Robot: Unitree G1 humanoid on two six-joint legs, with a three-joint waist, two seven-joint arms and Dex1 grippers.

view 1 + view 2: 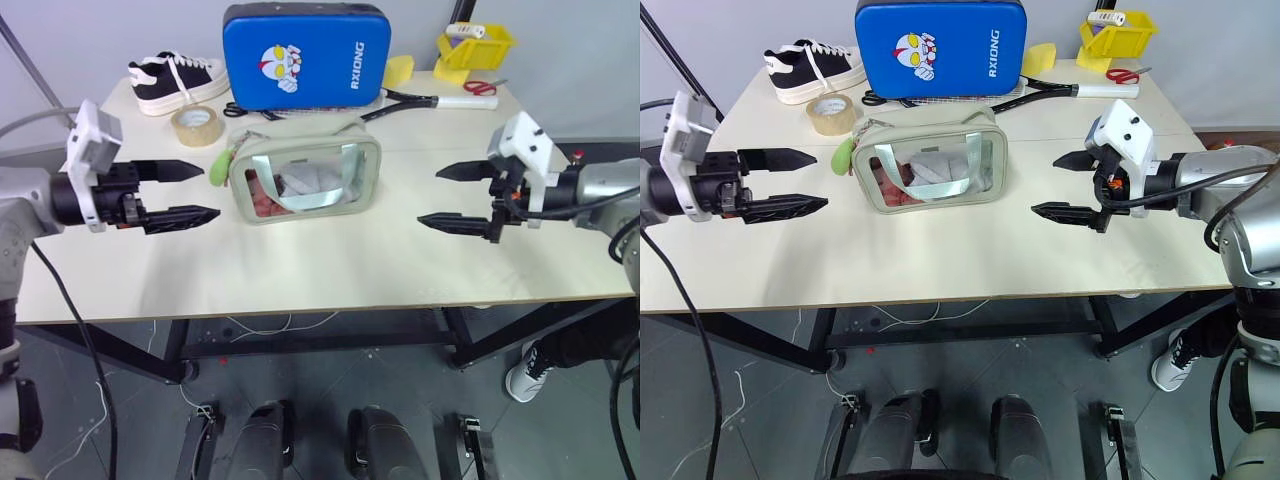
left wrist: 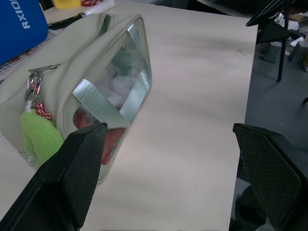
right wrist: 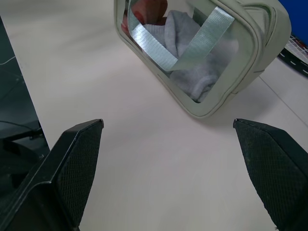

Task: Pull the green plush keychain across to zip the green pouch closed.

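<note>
Green pouch [image 1: 305, 180] contents blurred behind window; green plush keychain [image 1: 217, 168] at left end; left claw [image 1: 188, 191], right claw [image 1: 448, 197] apart, empty.

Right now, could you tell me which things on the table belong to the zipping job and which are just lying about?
Job: green pouch; green plush keychain; open left gripper; open right gripper.
Lying about: blue padded case; black shoe; tape roll; yellow bin; scissors.
</note>
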